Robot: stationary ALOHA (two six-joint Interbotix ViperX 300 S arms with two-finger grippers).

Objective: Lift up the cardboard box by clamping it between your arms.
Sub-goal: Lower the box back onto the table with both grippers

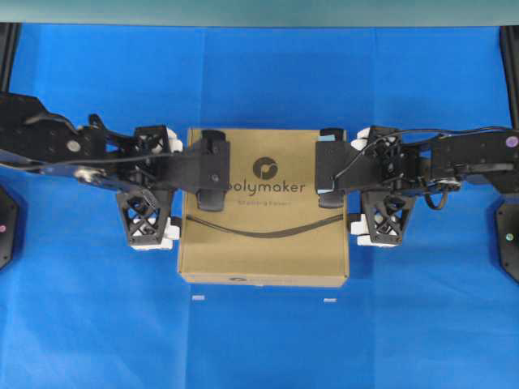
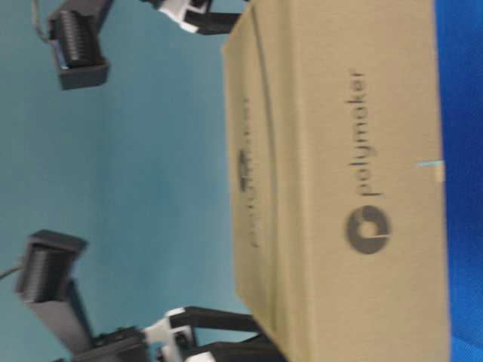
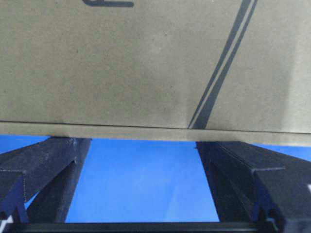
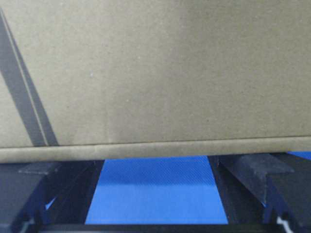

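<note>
The cardboard box (image 1: pixel 263 243) is at the middle of the blue cloth, with the "polymaker" print on top. My left gripper (image 1: pixel 177 190) is open, and its two spread fingertips press against the box's left side. My right gripper (image 1: pixel 353 188) is open and presses against the right side in the same way. In the left wrist view the box (image 3: pixel 146 63) fills the top, and the gripper (image 3: pixel 143 143) meets its edge. The right wrist view shows the same for the box (image 4: pixel 160 68) and gripper (image 4: pixel 153 162). The table-level view shows the box (image 2: pixel 339 188) close up. I cannot tell whether it is off the cloth.
Blue cloth (image 1: pixel 259 348) covers the table. Two small white marks (image 1: pixel 199 298) (image 1: pixel 329 301) lie just in front of the box. Black arm bases stand at the left edge (image 1: pixel 5 223) and the right edge (image 1: pixel 509 243). A teal wall runs along the back.
</note>
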